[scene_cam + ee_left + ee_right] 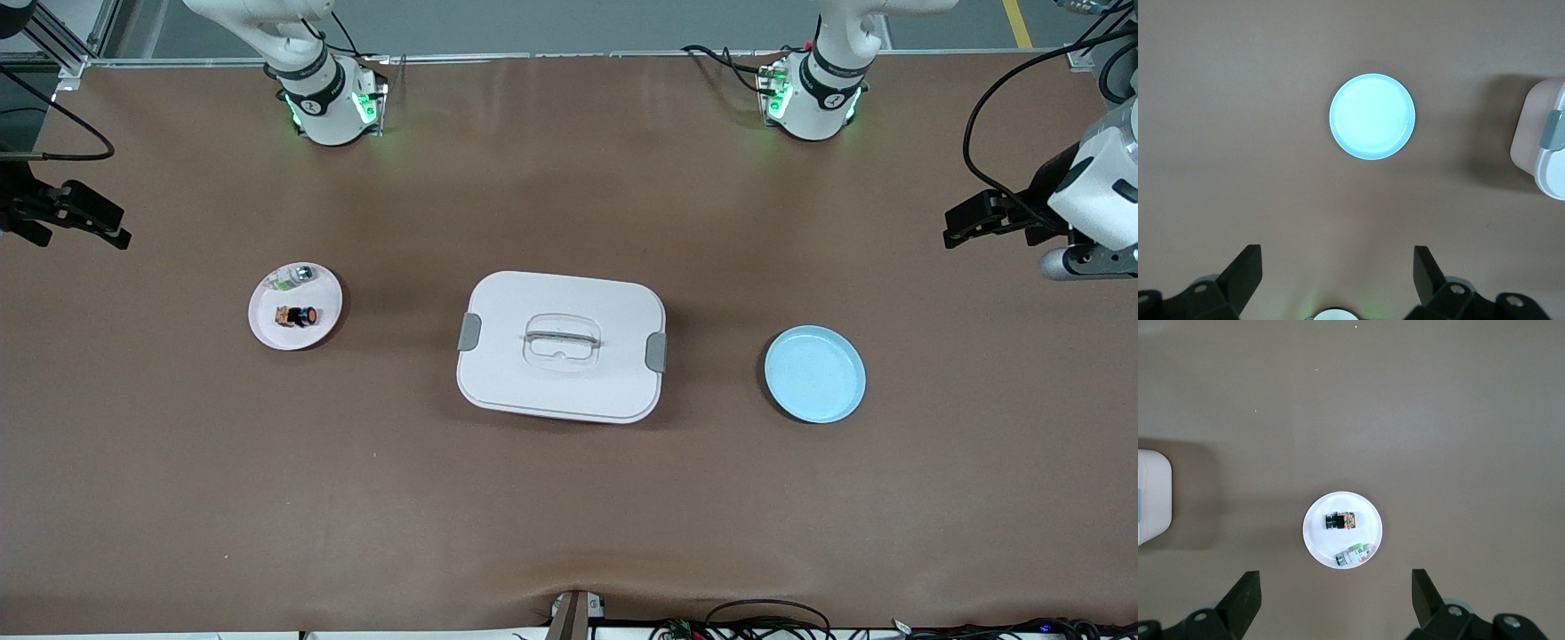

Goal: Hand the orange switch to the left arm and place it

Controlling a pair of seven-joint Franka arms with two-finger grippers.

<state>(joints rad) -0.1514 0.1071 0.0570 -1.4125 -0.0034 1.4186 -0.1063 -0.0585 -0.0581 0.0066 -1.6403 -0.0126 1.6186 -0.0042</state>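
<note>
Orange switch (296,316) lies on pink plate (267,324) beside green-and-silver part (1354,554); box (561,346) sits between it and blue plate (815,373). Right pincer (1336,597) and left pincer (1338,273) both gape empty, high over worktop (569,498). Risk: grabbing neighbour part, or clipping box during handover

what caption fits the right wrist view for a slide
Open right hand high above the pink plate holding the orange switch and a green-and-silver component, box at the edge.

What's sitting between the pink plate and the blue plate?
The big white box sits between the pink plate and the blue plate, with bare table at each side of it. The front view shows it.
</note>
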